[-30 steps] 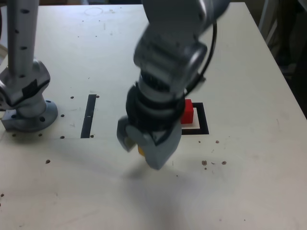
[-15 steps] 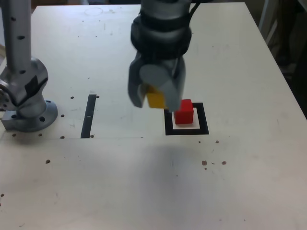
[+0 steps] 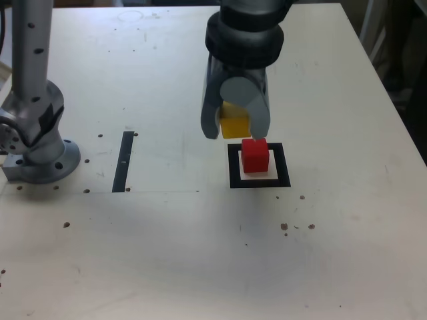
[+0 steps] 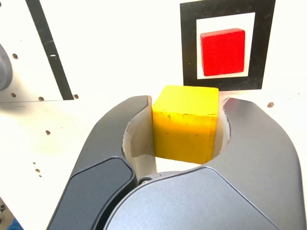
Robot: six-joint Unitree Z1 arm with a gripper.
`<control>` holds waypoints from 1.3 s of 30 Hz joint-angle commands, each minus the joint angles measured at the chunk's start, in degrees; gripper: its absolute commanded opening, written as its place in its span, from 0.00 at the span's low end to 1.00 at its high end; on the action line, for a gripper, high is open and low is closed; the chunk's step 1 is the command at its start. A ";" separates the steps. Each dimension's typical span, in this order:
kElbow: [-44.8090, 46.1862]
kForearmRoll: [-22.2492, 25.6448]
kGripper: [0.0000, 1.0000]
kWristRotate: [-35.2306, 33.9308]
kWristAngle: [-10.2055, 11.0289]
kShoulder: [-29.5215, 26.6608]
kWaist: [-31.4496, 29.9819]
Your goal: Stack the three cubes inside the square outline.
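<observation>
The red cube (image 3: 255, 155) already sits inside the square outline (image 3: 259, 182), your jaws grip the yellow cube (image 3: 234, 125) in the air just beside it, and no green cube is in view.

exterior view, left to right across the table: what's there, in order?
Arm base → black strip → pincer holding the yellow cube → red cube inside the square outline. The pincer and red cube overlap slightly in this view.

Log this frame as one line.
phase: carry | gripper: shut on yellow cube, raised | red cube: inside square outline | green cube: not visible
</observation>
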 commanded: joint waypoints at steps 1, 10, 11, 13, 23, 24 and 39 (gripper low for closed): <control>0.05 -0.89 0.13 0.34 -0.45 1.70 0.27; 0.15 -2.67 0.13 2.39 -0.93 3.35 3.02; -0.01 -2.68 0.13 2.61 -0.97 3.53 3.50; -0.38 -2.68 0.13 2.96 -1.01 3.90 4.45; -2.49 -2.68 0.13 4.20 -1.80 6.99 7.48; -2.51 -2.73 0.13 4.36 -1.97 7.23 7.66; -1.75 -4.05 0.16 4.86 -2.94 8.36 8.40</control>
